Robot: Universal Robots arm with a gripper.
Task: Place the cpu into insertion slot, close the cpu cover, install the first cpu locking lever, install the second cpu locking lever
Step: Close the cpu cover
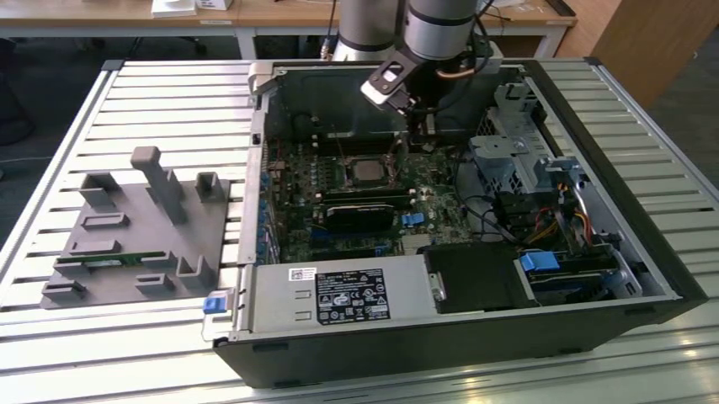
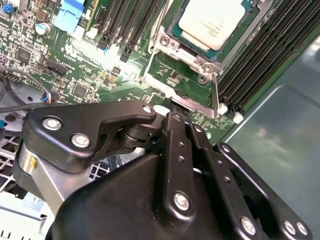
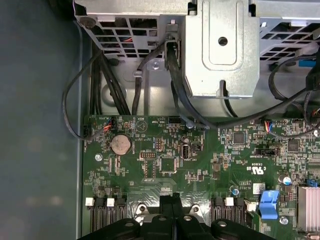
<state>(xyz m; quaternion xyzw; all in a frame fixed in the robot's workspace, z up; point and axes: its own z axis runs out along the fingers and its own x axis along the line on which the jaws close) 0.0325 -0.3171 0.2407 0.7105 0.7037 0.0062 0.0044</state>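
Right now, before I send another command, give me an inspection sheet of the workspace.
Surface: slatted metal table, open computer case resting on it.
Job's things: cpu seated on the motherboard; cpu cover appears down around it; thin metal lever beside them.
Clutter: grey fixture tray on the exterior view's left.
Grippers: gripper low over the motherboard, by that lever.
Cables: black cables along the case wall.
Surroundings: wooden desks behind the table.

We find the computer case point(image 1: 472, 349) lying open mid-tabletop point(image 1: 168, 93), with the fixture tray point(image 1: 135, 244) beside it toward the exterior view's left edge. Inside, the cpu point(image 1: 366, 171) sits in its socket on the motherboard point(image 1: 298, 215). The expansion card point(image 1: 359, 219) lies just in front, the power supply point(image 1: 337, 295) along the near wall, and the drive cage point(image 1: 506, 156) at the exterior view's right.
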